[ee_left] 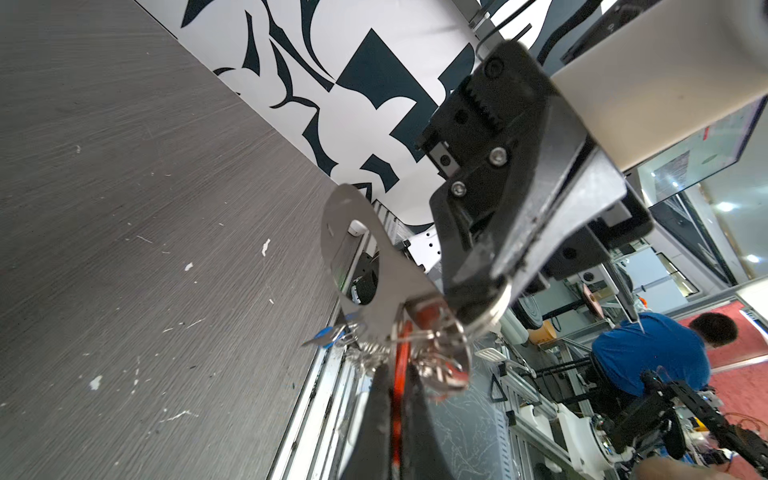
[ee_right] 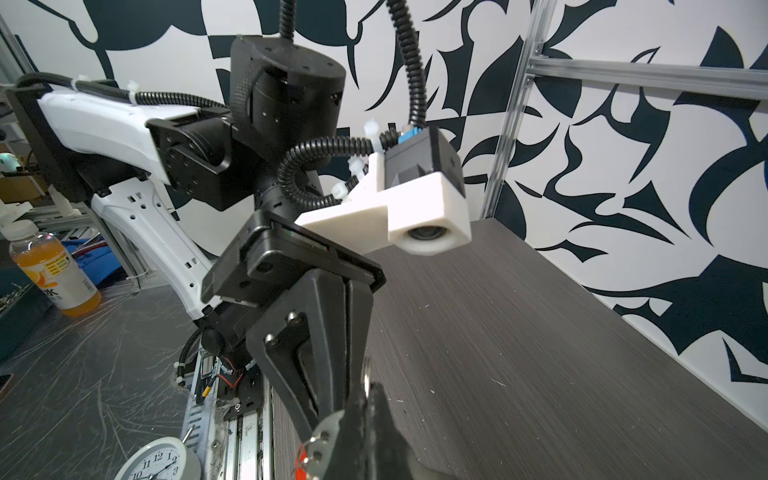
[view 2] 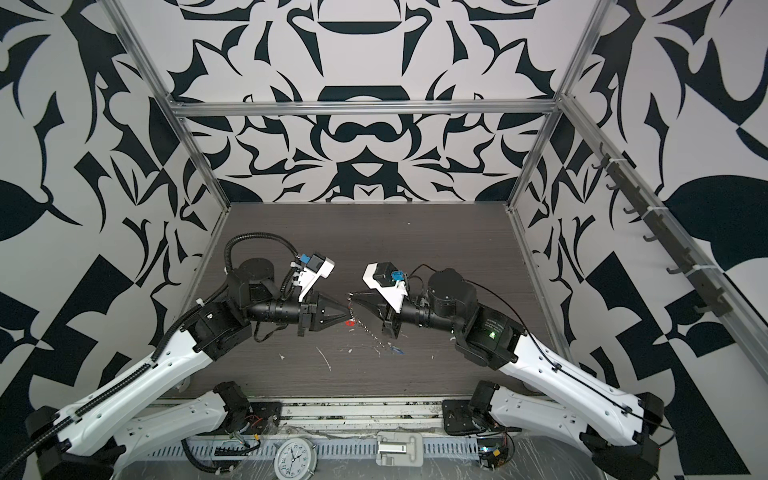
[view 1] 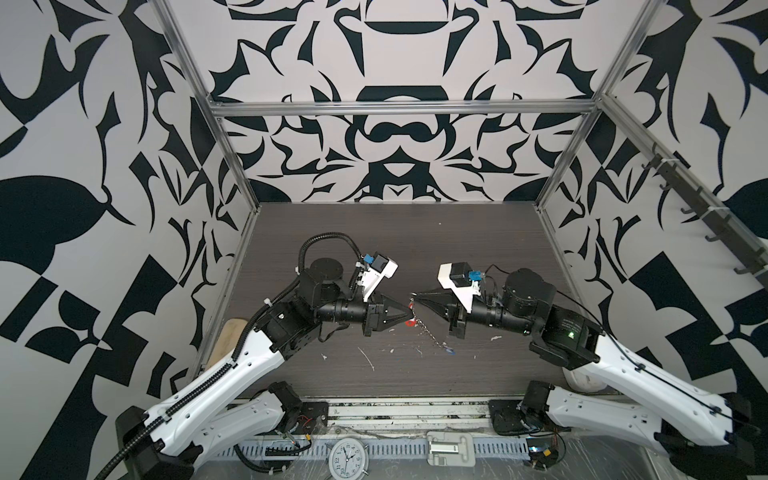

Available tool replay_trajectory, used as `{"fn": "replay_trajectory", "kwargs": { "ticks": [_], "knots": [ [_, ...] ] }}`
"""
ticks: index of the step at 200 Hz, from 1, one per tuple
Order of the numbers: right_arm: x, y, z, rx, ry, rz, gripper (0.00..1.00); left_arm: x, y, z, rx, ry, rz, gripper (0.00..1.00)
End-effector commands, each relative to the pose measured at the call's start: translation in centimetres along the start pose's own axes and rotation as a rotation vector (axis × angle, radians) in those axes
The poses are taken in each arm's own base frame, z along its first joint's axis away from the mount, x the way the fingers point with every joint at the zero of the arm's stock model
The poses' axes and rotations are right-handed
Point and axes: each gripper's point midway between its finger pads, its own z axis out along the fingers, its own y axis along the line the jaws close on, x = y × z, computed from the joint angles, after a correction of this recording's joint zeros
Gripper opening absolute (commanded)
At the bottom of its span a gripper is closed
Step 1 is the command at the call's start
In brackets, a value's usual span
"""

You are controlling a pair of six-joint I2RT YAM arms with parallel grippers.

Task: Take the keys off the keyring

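Neither key is off yet, I'd say. The right gripper [view 1: 415,296] is clamped on the edge of the keyring plate [ee_left: 395,274], mid-air over the table [view 1: 374,249]. The left gripper [view 1: 408,317] is pinching the red tag [ee_left: 400,365], which looks still ringed on. The blue tag [ee_left: 326,333] dangles from the plate's low end.

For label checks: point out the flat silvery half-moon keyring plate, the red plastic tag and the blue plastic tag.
flat silvery half-moon keyring plate [ee_left: 397,276]: left wrist view, metal beside its slot.
red plastic tag [ee_left: 399,361]: left wrist view, narrow visible strip.
blue plastic tag [ee_left: 325,335]: left wrist view, visible end.
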Motion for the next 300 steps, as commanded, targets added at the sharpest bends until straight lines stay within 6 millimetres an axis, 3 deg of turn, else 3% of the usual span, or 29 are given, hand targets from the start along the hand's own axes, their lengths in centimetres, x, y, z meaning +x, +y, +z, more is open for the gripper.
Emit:
{"fn": "replay_trajectory", "kwargs": {
  "ticks": [1,98,142,180,201,235,300],
  "knots": [
    [-5.4,0.6,-0.7,-0.032,-0.208,-0.041,0.0,0.3,-0.2,0.7,0.061,0.028,-0.042,0.0],
    [-4.7,-0.1,0.8,-0.044,-0.251,0.026,0.0,-3.0,0.1,1.7,0.094,-0.115,0.002,0.0],
    [-4.9,-0.8,-0.7,0.035,-0.231,-0.013,0.0,-1.5,2.0,1.4,-0.019,-0.075,-0.034,0.0],
    [-4.9,-0.9,-2.0,0.066,-0.244,-0.028,0.0,-0.7,2.4,0.4,-0.084,-0.075,-0.037,0.0],
    [-5.0,-0.7,-2.1,0.057,-0.244,-0.03,0.0,-0.5,2.4,-0.2,-0.114,-0.078,-0.035,0.14],
    [-5.2,-0.3,-2.1,0.037,-0.242,-0.029,0.0,-0.4,2.4,-1.3,-0.165,-0.094,-0.011,0.2],
    [-5.8,0.3,-2.6,0.011,-0.239,-0.041,0.0,-0.1,2.5,-4.2,-0.313,-0.12,0.063,0.44]
  ]
}}
